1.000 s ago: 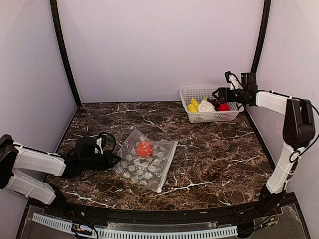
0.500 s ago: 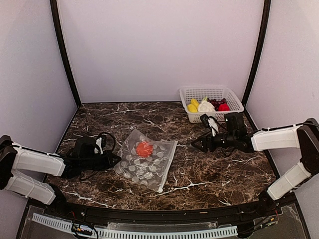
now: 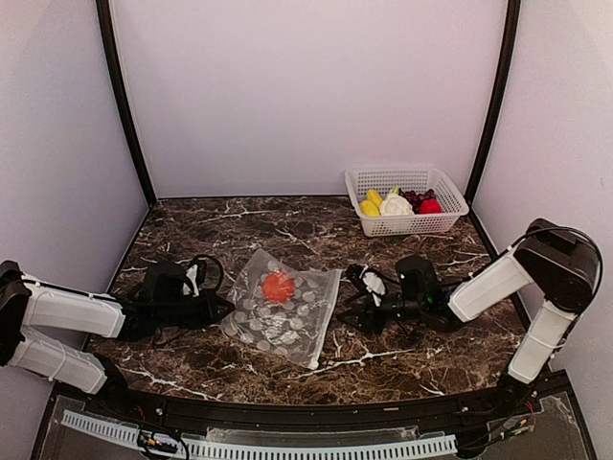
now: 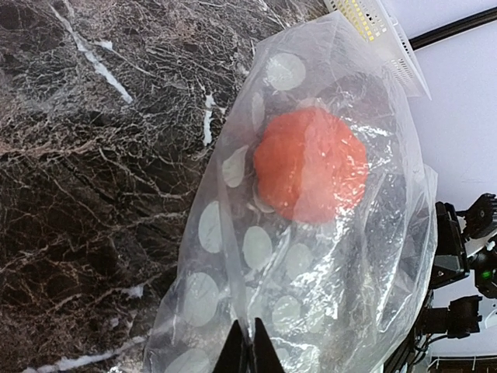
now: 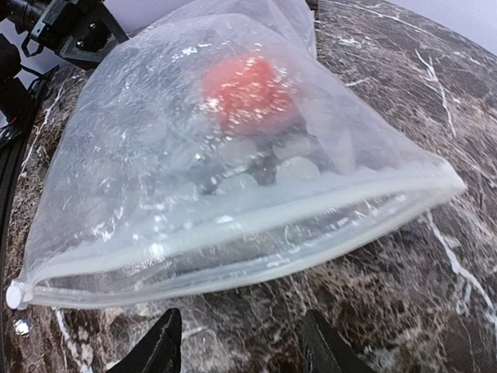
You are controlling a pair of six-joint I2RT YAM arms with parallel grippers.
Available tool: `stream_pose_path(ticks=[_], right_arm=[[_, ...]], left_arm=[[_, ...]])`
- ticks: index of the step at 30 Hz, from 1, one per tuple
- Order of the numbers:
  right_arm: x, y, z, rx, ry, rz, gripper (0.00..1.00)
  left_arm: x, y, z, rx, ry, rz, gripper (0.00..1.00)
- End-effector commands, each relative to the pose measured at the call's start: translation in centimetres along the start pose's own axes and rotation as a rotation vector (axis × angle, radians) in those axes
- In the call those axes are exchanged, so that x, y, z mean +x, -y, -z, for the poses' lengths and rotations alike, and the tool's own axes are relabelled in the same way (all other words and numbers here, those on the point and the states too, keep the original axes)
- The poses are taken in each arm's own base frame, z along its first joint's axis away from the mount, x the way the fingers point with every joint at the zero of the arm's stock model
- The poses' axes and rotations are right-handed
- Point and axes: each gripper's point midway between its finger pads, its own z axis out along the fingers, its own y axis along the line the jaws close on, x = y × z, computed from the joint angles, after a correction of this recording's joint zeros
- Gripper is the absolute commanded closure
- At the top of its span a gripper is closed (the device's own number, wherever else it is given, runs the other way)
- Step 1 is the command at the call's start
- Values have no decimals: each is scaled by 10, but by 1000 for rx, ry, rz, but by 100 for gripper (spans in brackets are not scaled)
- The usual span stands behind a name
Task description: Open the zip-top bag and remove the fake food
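The clear dotted zip-top bag lies on the marble table with a red-orange toy food inside; the piece shows through the plastic in the left wrist view and right wrist view. My left gripper is shut on the bag's left edge. My right gripper is open and empty, low over the table just right of the bag's zip edge, not touching it. Other toy foods, yellow, white, purple and red, lie in the white basket.
The white lattice basket stands at the back right by the wall. Black frame posts rise at both back corners. A black rail runs along the table's near edge.
My right arm swung from the basket down and left across the table to the bag's right edge. The left gripper and the bag have stayed put.
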Motion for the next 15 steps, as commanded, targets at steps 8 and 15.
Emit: stream_pose_path(ticks=[8,15], right_arm=[[-48,-16,-49,-19,198,216,26],[-46,-17,-61,-14,237,242,7]], left_arm=[[-4,34,10,97,-62,-93,99],[-8,74,23,239,-88,-214,99]])
